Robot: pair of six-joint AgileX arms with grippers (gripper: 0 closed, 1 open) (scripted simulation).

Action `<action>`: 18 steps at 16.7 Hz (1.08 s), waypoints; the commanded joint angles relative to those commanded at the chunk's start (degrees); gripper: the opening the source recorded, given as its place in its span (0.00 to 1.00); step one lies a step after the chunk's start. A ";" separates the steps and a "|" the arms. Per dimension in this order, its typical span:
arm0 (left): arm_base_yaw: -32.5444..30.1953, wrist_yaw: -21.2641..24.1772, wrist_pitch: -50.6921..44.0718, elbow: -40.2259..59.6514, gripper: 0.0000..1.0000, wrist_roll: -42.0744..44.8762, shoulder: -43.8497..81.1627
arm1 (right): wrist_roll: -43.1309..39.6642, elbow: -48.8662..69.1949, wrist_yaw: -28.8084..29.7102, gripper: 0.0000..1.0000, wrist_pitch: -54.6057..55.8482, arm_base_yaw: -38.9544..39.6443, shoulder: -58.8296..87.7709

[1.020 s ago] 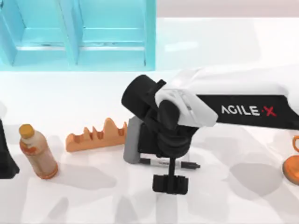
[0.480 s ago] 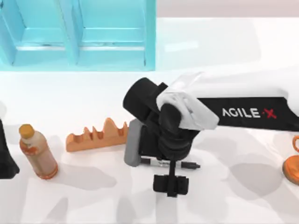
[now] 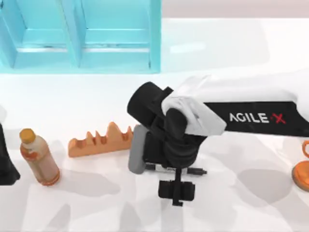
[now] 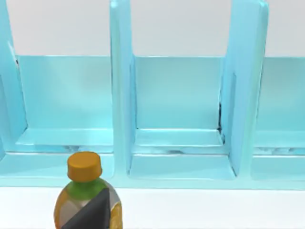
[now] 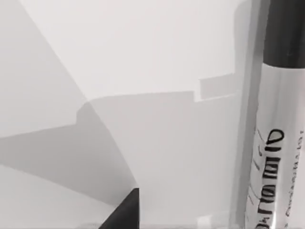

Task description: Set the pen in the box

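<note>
1. Broadly, the white table spans the top view, with grey shadow patches across its near half.
2. The pale blue box stands along the far edge on the left side. Upright walls divide it into open compartments, which the left wrist view faces. No pen is in any compartment seen.
3. My right arm, white with a black band reading AGILE·X, reaches in from the right edge to the table's middle. Its black wrist is bent down over the pen.
4. My left arm is parked at the left edge as a dark shape, just beside the bottle. Whether its hand is released or clenched cannot be told.
5. The orange notched block lies flat left of centre, between the bottle and the right arm's wrist.
6. The bottle stands on the left, with orange contents and a yellow-orange cap. The left wrist view shows it in front of the box.
7. The grey rounded piece just beside the block's right end is part of the right arm's wrist.
8. An orange object is cut off by the right edge.
9. The right gripper is low, just on the near side of the pen. It is not grasping the pen.
10. The pen lies on the table near the centre, well apart from the box, its ends poking out either side of the wrist. The right wrist view shows its printed pale band up close.
</note>
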 joint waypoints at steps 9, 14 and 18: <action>0.00 0.00 0.00 0.00 1.00 0.00 0.00 | 0.00 0.00 0.00 0.00 0.00 0.00 0.00; 0.00 0.00 0.00 0.00 1.00 0.00 0.00 | 2.57 -0.62 -2.90 0.00 -6.18 0.42 -5.61; 0.00 0.00 0.00 0.00 1.00 0.00 0.00 | 2.48 1.91 -3.03 0.00 -9.86 0.49 -6.45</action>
